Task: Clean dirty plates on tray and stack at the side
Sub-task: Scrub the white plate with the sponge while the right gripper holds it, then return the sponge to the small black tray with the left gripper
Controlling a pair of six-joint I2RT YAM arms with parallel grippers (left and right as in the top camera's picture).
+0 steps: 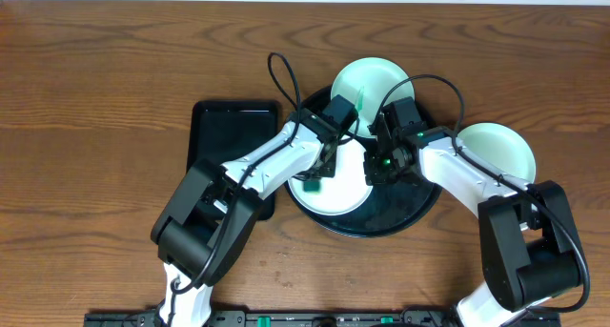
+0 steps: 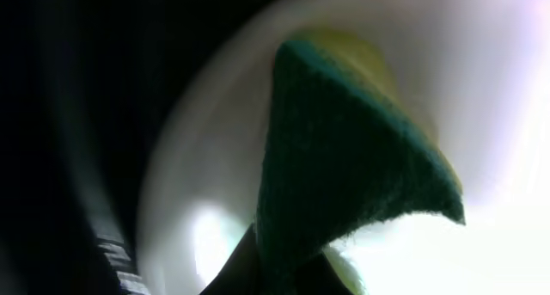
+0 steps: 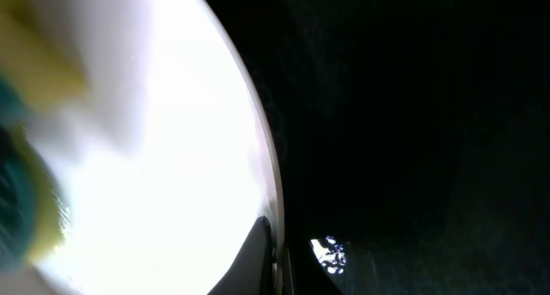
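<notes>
Scrubbing, I had my left hand (image 1: pixel 319 174) clamped on the sponge (image 2: pixel 344 157), pressed to the plate (image 1: pixel 348 198) beneath; my right hand (image 1: pixel 378 165) pinched the rim, likely steadying it.

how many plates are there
3: white plate on the tray, far mint plate at its far edge, right mint plate on the table beside it. Arms may hide more.

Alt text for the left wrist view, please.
Blurry close-up: a green-and-yellow sponge, pinched in the left gripper at the bottom edge, sits against a white plate. The dark tray fills the left side.
</notes>
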